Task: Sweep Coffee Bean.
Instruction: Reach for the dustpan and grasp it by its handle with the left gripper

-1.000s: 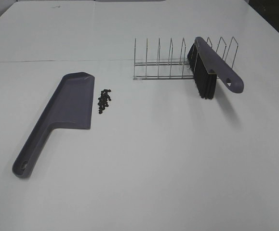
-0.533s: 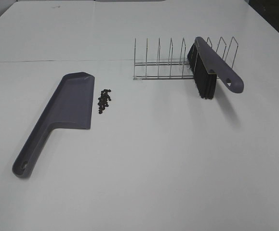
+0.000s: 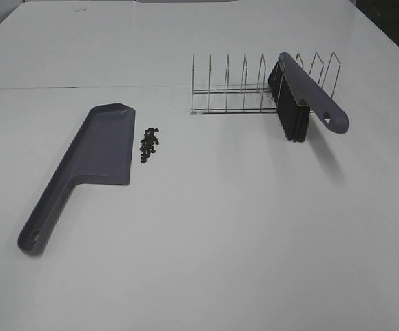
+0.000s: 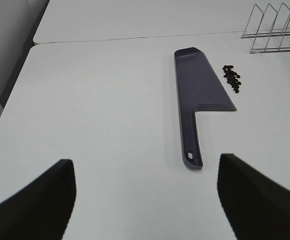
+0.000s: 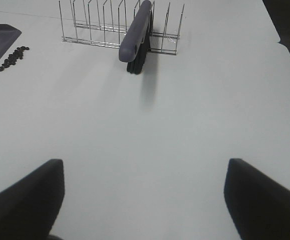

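Coffee bean [image 3: 148, 143] cluster is spotted lying loose on the white worktop [image 3: 240, 227], just beside the long straight edge of the dustpan [image 3: 99, 148]. It's close, though a thin strip of worktop can be made out between them, so it's apparently not touching. The purple-grey dustpan is laid flat, with the hole at the end of its handle turned away from the beans. A wire rack [image 3: 227, 89] is parked well apart from the dustpan, on the same side as the beans but farther back. A brush [image 3: 316, 96] is propped in it, in a slot towards the end farthest from the dustpan, with dark bristles pointed down and the handle stuck out past the wires at a tilt. The left claw [image 4: 145, 165] is seen spread wide with nothing pinched, hung short of the dustpan's handle end and clear of it. The right claw [image 5: 143, 165] is spread wide too, nothing gripped, well apart from the dustpan, with the brush lined up ahead of it.
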Available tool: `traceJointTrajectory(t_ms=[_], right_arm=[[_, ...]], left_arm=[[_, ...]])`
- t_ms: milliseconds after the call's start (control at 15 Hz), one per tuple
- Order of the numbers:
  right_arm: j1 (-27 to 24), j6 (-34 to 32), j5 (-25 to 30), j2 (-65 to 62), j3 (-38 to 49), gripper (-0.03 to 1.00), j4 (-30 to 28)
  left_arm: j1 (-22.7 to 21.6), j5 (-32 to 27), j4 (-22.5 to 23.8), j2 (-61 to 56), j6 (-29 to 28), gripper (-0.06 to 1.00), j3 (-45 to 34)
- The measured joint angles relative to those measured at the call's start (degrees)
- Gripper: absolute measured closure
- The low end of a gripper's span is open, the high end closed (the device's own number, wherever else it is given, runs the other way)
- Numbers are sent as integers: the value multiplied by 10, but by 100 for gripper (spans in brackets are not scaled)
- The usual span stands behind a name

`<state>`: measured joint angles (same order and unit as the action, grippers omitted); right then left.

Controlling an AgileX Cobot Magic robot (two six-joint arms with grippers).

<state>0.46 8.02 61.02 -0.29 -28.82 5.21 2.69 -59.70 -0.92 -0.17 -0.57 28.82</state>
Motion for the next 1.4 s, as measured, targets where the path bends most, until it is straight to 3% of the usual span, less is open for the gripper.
traceJointTrajectory(t_ms=[133,200,400,533,667,933,1067,1400], right_arm=[[0,0,0,0,0,20,0],[0,0,0,0,0,20,0],[0,0,0,0,0,20,0],[0,0,0,0,0,20,0],[0,0,0,0,0,20,0],[0,0,0,0,0,20,0],[0,0,0,0,0,20,0],[0,0,0,0,0,20,0]], left_arm=[[0,7,0,0,6,21,3],[0,40,0,6,6,21,10],[0,249,0,126,10,21,16],[0,332,-1,242,10,21,22],[0,362,-1,372,10,21,51],[0,344,-33,592,11,21,147],[29,261,-65,764,25,21,246],[87,172,-75,974,-3,21,342]])
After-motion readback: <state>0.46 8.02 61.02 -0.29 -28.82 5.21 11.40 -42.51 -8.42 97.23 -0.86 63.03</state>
